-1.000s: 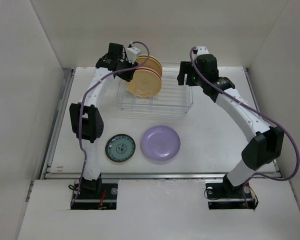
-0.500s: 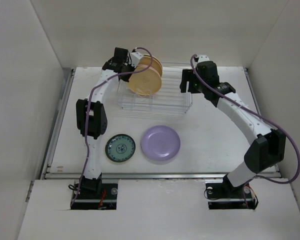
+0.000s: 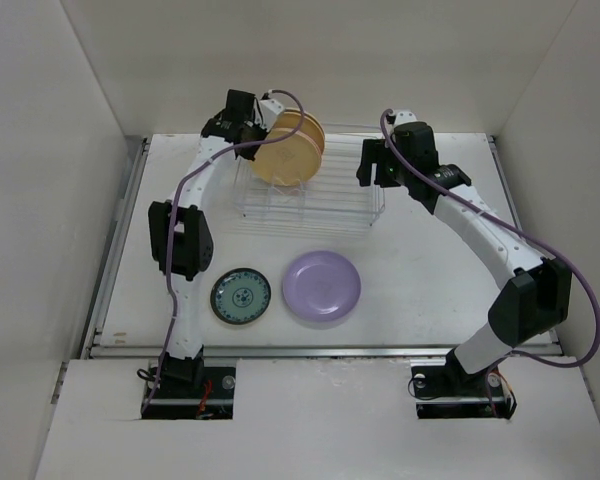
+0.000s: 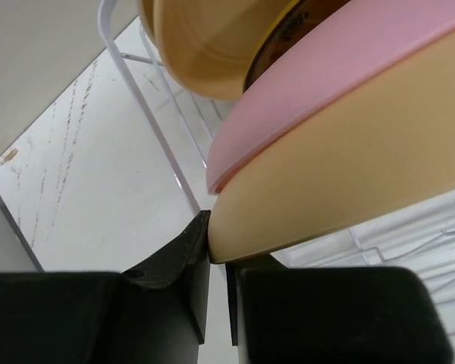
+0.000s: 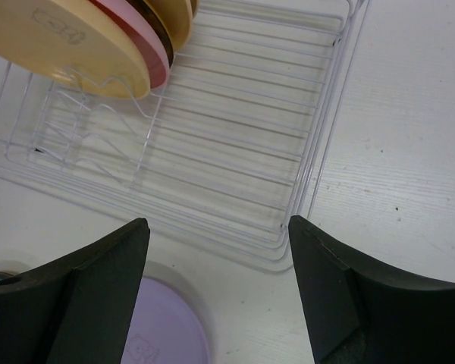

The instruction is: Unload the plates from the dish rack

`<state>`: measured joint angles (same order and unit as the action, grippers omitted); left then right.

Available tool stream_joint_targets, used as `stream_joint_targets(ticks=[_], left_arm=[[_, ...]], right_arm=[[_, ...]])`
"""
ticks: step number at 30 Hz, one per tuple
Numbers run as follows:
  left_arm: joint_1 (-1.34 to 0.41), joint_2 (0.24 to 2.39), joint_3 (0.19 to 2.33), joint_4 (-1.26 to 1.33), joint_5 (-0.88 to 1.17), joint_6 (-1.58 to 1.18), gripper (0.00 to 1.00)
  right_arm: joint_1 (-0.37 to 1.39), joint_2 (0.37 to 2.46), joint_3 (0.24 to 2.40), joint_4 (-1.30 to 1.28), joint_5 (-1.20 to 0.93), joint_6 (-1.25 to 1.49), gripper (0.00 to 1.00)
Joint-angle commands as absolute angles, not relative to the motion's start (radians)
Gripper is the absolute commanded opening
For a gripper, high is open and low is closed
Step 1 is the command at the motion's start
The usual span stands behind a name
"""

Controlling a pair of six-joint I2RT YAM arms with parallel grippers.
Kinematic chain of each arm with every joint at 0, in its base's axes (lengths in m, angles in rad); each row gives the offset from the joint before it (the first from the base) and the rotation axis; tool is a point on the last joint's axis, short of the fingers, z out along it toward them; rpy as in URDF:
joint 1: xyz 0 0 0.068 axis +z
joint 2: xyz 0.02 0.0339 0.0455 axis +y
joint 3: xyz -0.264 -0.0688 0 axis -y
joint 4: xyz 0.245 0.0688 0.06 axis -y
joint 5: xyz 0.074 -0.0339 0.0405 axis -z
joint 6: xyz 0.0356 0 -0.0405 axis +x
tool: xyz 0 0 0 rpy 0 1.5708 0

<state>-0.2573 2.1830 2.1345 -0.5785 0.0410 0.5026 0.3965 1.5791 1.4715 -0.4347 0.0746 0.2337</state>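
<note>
Top view: rack (image 3: 310, 185) sits at 12 o'clock on the table (image 3: 430, 290). Five plates stand on edge in its 9 o'clock end, packed close together.

- Tan plate (image 3: 285, 160): frontmost of the stack, face toward 6 o'clock.
- Pink plate (image 4: 341, 83): right behind the tan one and touching it in the left wrist view.
- Dark plate (image 4: 205, 53) with a yellow rim: behind the pink one.
- Two amber plates: behind the dark one.

Left gripper (image 4: 220, 250): at 10 o'clock of the rack, at the tan plate's rim. The jaws are drawn close, with the tan rim pinched in the narrow gap between them (contact seen only from the wrist view; the top view is too small to confirm it).

Right gripper (image 5: 216, 224): above the rack's 3 o'clock end. The jaws are spread wide and hold nothing. The bare rack wires and the table show between the fingers (image 5: 83, 303).

Already out of the rack and lying flat on the table:
- Lavender plate (image 3: 321, 287), at 6 o'clock of the rack and well apart from it.
- Teal plate (image 3: 240, 296), at 9 o'clock of the lavender one, just beside it and not touching.
</note>
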Motion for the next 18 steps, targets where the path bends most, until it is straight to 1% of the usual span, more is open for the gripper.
stream_joint_targets(ticks=[1, 18], left_arm=[[-0.253, 2.033, 2.227, -0.604, 0.038, 0.420, 0.00], [-0.262, 1.967, 2.230, -0.660, 0.035, 0.354, 0.00]], right_arm=[[0.393, 1.572, 1.505, -0.419, 0.055, 0.250, 0.80], [0.393, 1.532, 1.474, -0.430, 0.064, 0.250, 0.80]])
